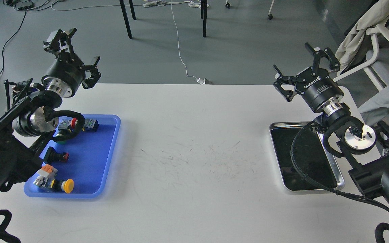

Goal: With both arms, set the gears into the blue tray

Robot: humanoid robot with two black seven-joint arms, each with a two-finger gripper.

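Push-buttons (67,185) crowd blue tray (111,152); table (194,141) middle open.

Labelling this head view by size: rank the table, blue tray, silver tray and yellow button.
1. Table
2. Blue tray and silver tray: look alike, both partly hidden by arms, unranked
3. Yellow button

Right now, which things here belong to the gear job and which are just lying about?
Job:
blue tray
left gripper, fingers spread, empty
right gripper, fingers spread, empty
gears: none that I can make out

Lying about:
push-buttons in the blue tray, such as the yellow one
silver tray
chair
floor cable
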